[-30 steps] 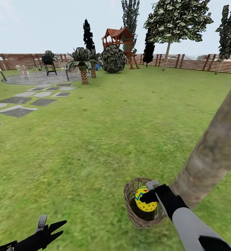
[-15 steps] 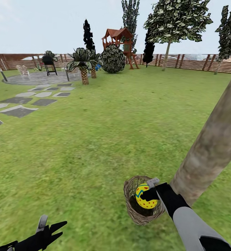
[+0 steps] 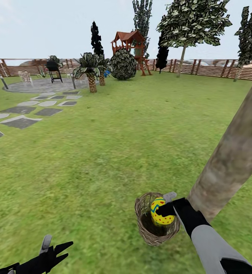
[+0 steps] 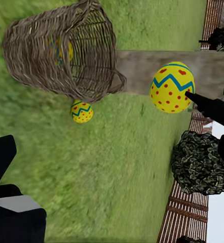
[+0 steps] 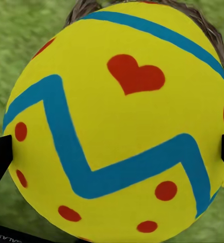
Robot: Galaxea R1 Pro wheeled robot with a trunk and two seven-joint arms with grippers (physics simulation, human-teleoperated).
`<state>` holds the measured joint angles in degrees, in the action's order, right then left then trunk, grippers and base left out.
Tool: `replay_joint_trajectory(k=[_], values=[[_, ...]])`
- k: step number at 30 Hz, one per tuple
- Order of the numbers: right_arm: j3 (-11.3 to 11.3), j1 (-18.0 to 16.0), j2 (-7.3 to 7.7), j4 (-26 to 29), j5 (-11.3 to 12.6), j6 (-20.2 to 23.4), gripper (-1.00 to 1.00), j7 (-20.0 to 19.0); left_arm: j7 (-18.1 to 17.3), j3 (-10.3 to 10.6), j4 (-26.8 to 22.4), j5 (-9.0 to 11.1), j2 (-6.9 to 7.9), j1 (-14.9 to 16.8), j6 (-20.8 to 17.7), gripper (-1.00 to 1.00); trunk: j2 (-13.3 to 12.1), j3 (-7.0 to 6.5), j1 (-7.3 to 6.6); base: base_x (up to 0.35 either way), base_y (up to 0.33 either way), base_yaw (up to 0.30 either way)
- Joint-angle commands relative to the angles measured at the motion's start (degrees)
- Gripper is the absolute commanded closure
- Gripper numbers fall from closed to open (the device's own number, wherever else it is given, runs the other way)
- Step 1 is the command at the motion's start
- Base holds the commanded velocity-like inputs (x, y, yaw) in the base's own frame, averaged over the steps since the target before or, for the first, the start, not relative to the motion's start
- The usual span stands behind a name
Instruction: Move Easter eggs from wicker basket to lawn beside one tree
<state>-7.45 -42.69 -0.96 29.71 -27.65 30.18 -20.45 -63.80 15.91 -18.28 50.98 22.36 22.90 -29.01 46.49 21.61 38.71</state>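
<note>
The right gripper has its fingers pinching one Easter egg and holds it just above the open top of the wicker basket. In the right wrist view this egg sits between the two dark finger tips, one on each side, so the hold looks firm.

The basket stands on the lawn, right beside the thick tree. The tree trunk is on the far side of the basket from the left arm. In the left wrist view a second egg lies on the grass by the basket, close to the trunk. Through the weave there is a bit of yellow — I think that is the third egg inside.

The next move turns on one thing: the tree is just past the held egg, so the right arm only needs to carry it a short way toward the trunk and set it down.

The left gripper is in the air above the grass, well apart from the basket — its fingers are spread and hold nothing.
</note>
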Motion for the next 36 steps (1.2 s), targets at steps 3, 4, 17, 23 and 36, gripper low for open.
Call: replay_joint_trajectory(k=[3, 4, 17, 23, 36], values=[[-0.5, 0.0, -0.1, 0.4, -0.6, 0.3, 1.0, -0.5, 0.1, 0.4, 0.0, 0.5, 0.05, 0.0, -0.5, -1.0, -1.2, -0.47, -0.65, 0.0, 0.0, 0.0], [-0.5, 0.0, -0.1, 0.5, -0.5, 0.4, 1.0, -0.5, 0.1, 0.4, 0.0, 0.5, 0.05, 0.0, -0.5, -1.0, -1.6, -0.65, -0.87, 0.0, 0.0, 0.0], [-0.4, 0.0, 0.43, 5.1, -1.2, 7.0, 1.0, -11.8, 0.2, 0.4, 0.1, 0.5, 0.04, 0.0, -0.5, -1.0, -6.8, -2.99, -3.73, 0.0, 0.0, 0.0], [-0.4, 0.0, 0.81, 5.5, -1.2, 7.1, 1.0, -12.6, 0.2, 0.4, 0.1, 0.5, -0.03, 0.0, -0.5, -1.0, -9.2, -4.06, -5.05, -0.005, 0.0, 0.0], [-0.4, 0.0, 1.28, 7.2, -0.7, 7.2, 1.0, -12.7, 0.2, 0.3, 0.1, 0.5, -0.02, 0.0, -0.5, -1.0, -14.4, -6.4, -7.9, -0.082, 0.0, 0.0]])
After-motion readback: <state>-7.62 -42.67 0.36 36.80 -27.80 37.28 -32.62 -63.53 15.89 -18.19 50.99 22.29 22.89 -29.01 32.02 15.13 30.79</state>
